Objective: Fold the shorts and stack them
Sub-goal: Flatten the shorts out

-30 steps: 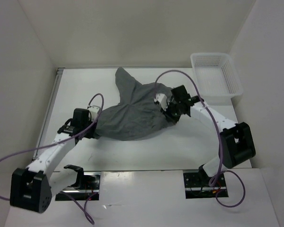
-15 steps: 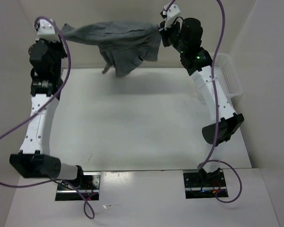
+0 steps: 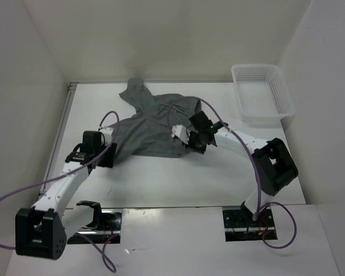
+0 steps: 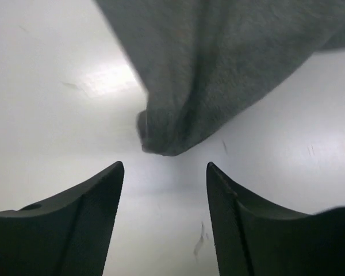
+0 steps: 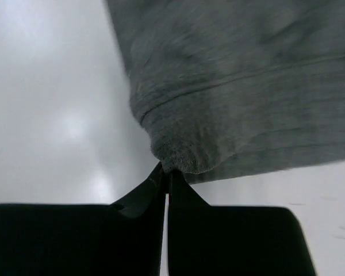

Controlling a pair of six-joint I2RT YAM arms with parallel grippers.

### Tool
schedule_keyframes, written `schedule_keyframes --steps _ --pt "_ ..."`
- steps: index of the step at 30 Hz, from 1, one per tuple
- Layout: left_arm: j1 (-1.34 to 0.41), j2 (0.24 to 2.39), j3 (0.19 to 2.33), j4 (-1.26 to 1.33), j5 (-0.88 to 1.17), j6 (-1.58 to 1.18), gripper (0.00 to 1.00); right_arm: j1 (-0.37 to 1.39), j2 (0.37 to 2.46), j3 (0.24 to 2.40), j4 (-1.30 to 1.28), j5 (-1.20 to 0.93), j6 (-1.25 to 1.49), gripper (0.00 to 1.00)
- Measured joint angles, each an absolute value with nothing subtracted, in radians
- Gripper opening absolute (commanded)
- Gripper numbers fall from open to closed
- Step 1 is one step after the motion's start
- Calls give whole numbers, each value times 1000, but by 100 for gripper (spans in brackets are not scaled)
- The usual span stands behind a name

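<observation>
The grey shorts (image 3: 155, 123) lie spread on the white table (image 3: 178, 178), one part trailing toward the back edge. My left gripper (image 3: 110, 156) is down at their near-left corner. In the left wrist view that gripper (image 4: 164, 167) is open, with only bare table between its fingers. The rumpled corner of the shorts (image 4: 167, 135) lies just past the fingertips. My right gripper (image 3: 184, 144) is at the near-right corner. The right wrist view shows it (image 5: 167, 171) shut, its tips pinching the hemmed edge of the shorts (image 5: 230, 115).
A white mesh basket (image 3: 261, 95) stands at the back right corner of the table. White walls close in the left, back and right sides. Purple cables loop off both arms above the table.
Half a second ago both arms held the shorts stretched high at the back. Now the shorts lie on the table, both arms are low, and the left gripper has opened and let go.
</observation>
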State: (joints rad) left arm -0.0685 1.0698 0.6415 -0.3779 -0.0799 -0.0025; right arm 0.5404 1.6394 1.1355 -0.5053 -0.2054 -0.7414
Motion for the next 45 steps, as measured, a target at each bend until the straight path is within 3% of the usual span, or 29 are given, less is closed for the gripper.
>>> schedule_keyframes --steps 3,8,17,26,45 --pt "-97 928 590 -532 -15 -1 75 573 1614 979 -551 -215 -781 0" --pt "-102 778 590 -581 33 -3 73 563 1494 915 -547 -206 -825 0" --pt "-102 1113 620 -604 0 -3 71 562 1480 915 -537 -187 -888 0" --pt "-102 1186 557 -390 -135 -3 76 562 1467 830 -652 -123 -1114 0" --pt "-138 1307 567 -172 -165 -6 77 526 1336 685 -776 -28 -1419 0"
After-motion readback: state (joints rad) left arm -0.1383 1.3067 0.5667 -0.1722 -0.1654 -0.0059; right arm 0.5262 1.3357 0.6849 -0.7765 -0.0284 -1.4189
